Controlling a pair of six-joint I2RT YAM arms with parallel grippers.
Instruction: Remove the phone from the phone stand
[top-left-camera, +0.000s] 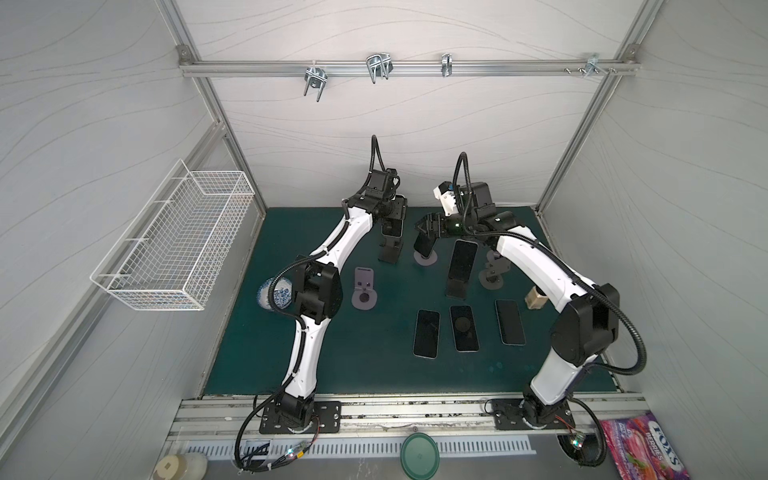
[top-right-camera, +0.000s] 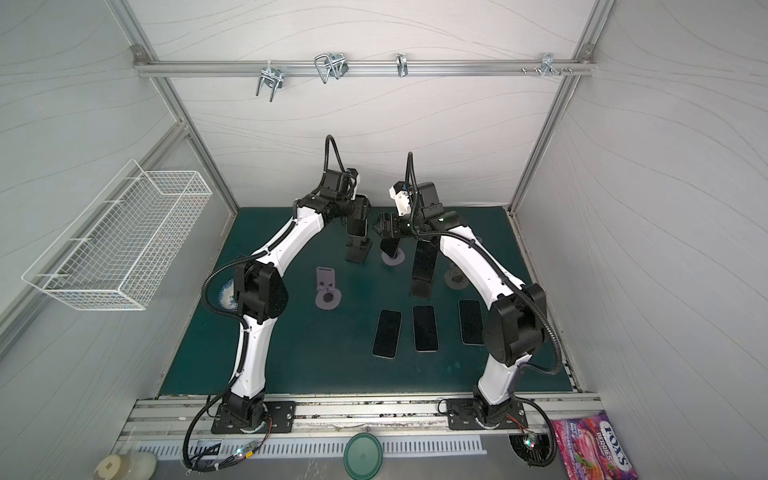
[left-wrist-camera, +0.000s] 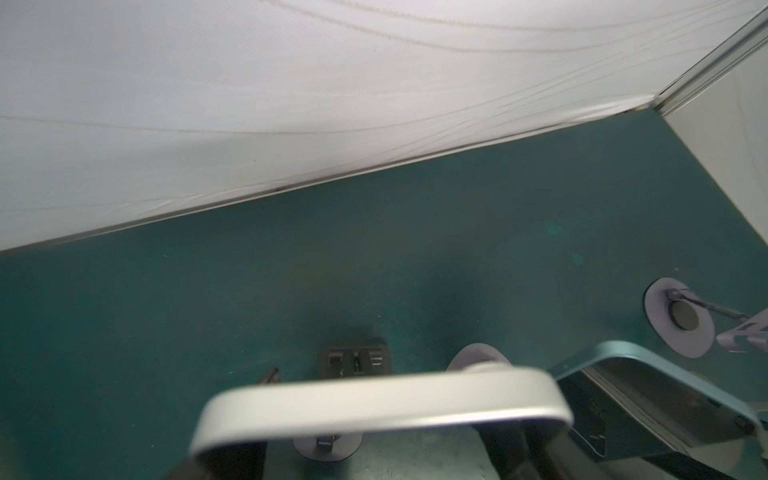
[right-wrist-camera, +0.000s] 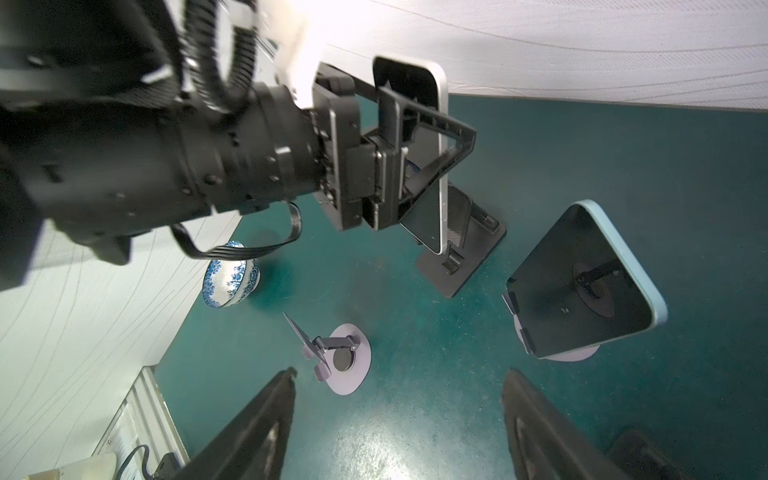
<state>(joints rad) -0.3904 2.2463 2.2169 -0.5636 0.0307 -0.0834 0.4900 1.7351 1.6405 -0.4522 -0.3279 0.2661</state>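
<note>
My left gripper (top-left-camera: 393, 217) (top-right-camera: 356, 212) is shut on a silver-edged phone (top-left-camera: 392, 229) (top-right-camera: 356, 228), holding it upright over the black phone stand (top-left-camera: 390, 252) (top-right-camera: 358, 252) at the back of the mat. In the left wrist view the phone's silver edge (left-wrist-camera: 382, 399) spans the jaws, with the stand's base (left-wrist-camera: 355, 361) beyond it. The right wrist view shows the phone (right-wrist-camera: 442, 137) with its lower end close to the stand's cradle (right-wrist-camera: 457, 266); I cannot tell whether they touch. My right gripper (top-left-camera: 428, 227) (right-wrist-camera: 399, 419) hangs open and empty beside it.
A blue-edged phone (top-left-camera: 423, 245) (right-wrist-camera: 582, 286) leans on a lilac stand under the right gripper. A large phone (top-left-camera: 462, 264) rests on another black stand. An empty lilac stand (top-left-camera: 365, 289), a blue bowl (top-left-camera: 272, 293) and three flat phones (top-left-camera: 464, 328) lie nearer.
</note>
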